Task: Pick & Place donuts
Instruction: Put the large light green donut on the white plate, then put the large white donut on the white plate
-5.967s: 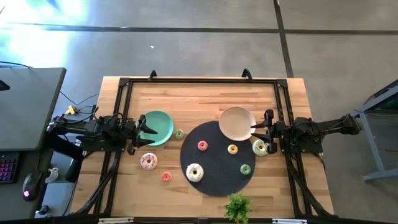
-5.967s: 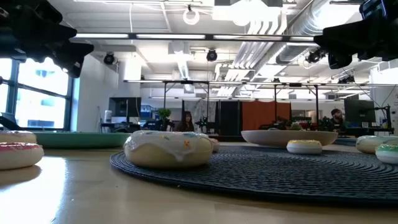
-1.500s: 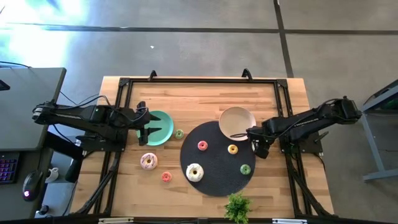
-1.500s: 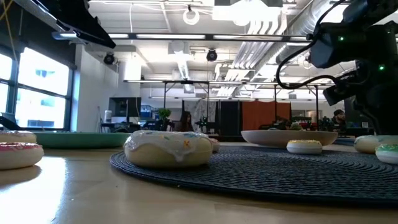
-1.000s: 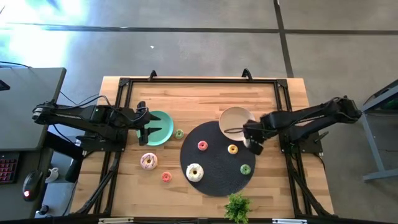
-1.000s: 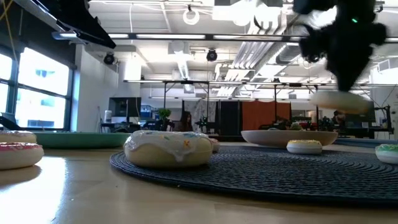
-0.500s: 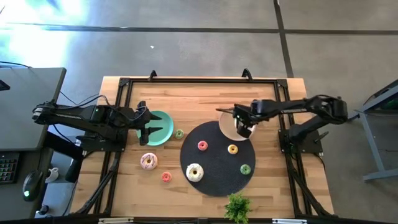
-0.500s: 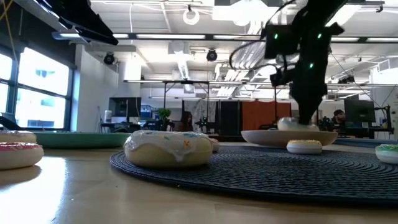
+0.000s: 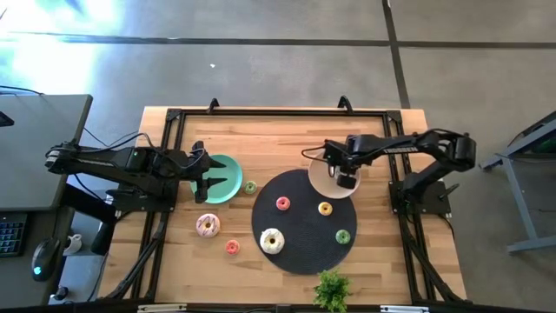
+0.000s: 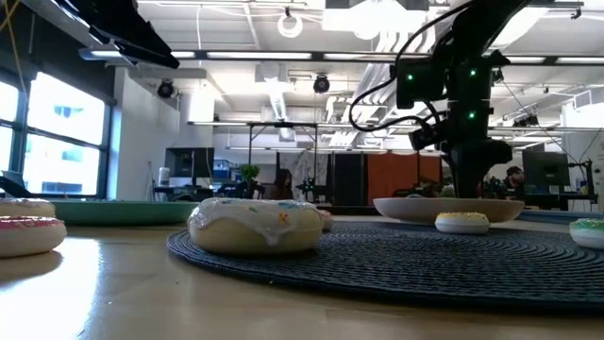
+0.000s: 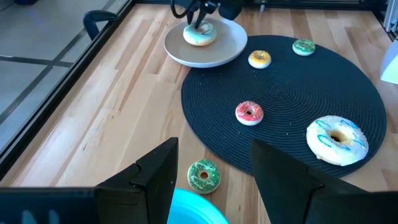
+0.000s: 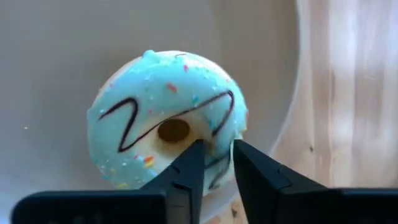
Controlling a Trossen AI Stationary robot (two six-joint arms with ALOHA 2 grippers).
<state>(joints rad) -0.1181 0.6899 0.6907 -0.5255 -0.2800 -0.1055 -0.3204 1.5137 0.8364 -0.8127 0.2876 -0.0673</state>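
Observation:
A pale-blue frosted donut (image 12: 165,121) with a dark squiggle lies in the beige plate (image 9: 320,181), and my right gripper (image 12: 217,163) is opening from above to let it go. My left gripper (image 9: 201,178) hovers open over the teal plate (image 9: 228,178), touching nothing. On the black round mat (image 9: 304,228) rest a pink donut (image 9: 282,203), a yellow one (image 9: 325,209), a green one (image 9: 342,236) and a big white one (image 9: 272,241). On the bare wood lie a green donut (image 9: 250,187), a large pink one (image 9: 208,226) and a small red one (image 9: 232,247). My right gripper is releasing the pale-blue donut's ring (image 12: 217,149) from between its two fingers (image 12: 189,165), on one side of the hole. The fingers point down from above. The donut lies flat on the beige plate's floor (image 12: 56,62).
A small green plant (image 9: 331,289) stands at the table's near edge. A black frame (image 9: 278,115) runs round the tabletop. Bare wood lies open along the far side and the near left corner. In the low view the beige plate's rim (image 10: 448,210) hides the pale-blue donut.
My right gripper, carrying the pale-blue donut lifted clear, moved from the mat's right edge toward the far left, over the beige plate, then came down. The donut now lies on the plate's floor, with the fingers opening to let it go.

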